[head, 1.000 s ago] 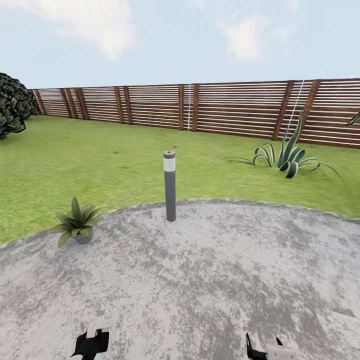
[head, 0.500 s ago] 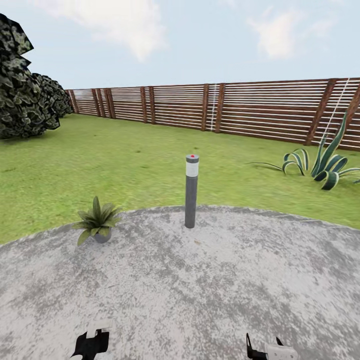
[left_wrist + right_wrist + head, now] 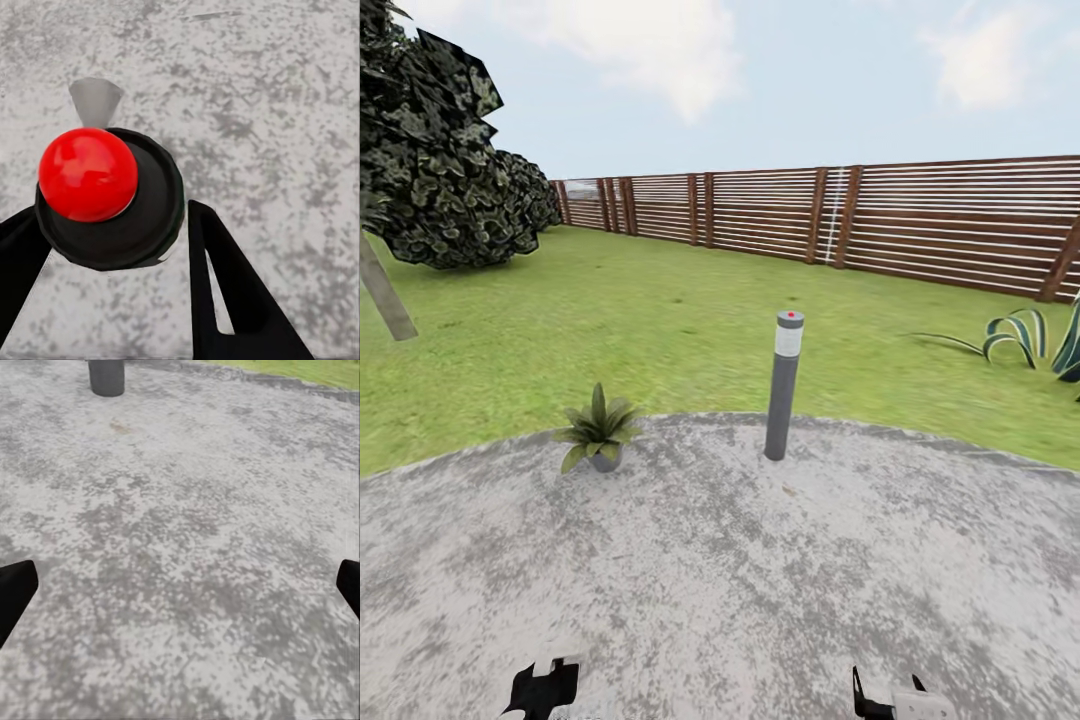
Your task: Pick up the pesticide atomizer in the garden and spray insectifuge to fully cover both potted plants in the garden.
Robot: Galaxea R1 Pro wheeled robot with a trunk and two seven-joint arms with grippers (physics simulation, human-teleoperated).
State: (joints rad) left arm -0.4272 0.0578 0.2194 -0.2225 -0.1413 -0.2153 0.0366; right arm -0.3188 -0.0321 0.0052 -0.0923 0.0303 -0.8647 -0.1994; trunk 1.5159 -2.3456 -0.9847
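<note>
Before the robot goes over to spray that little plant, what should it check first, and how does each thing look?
1. Atomizer held: ok. The left gripper has its fingers around the pesticide atomizer, red top showing.
2. Plant located: ok. One potted plant sits at the patio edge, ahead to the left.
3. Second potted plant located: not ok, not in these pictures.
4. Close enough to spray: not ok, the plant stands well ahead.
5. Obstacle: ok. The bollard lamp stands right of the plant, apart from it.
6. Right gripper free: ok, open over bare paving.
</note>
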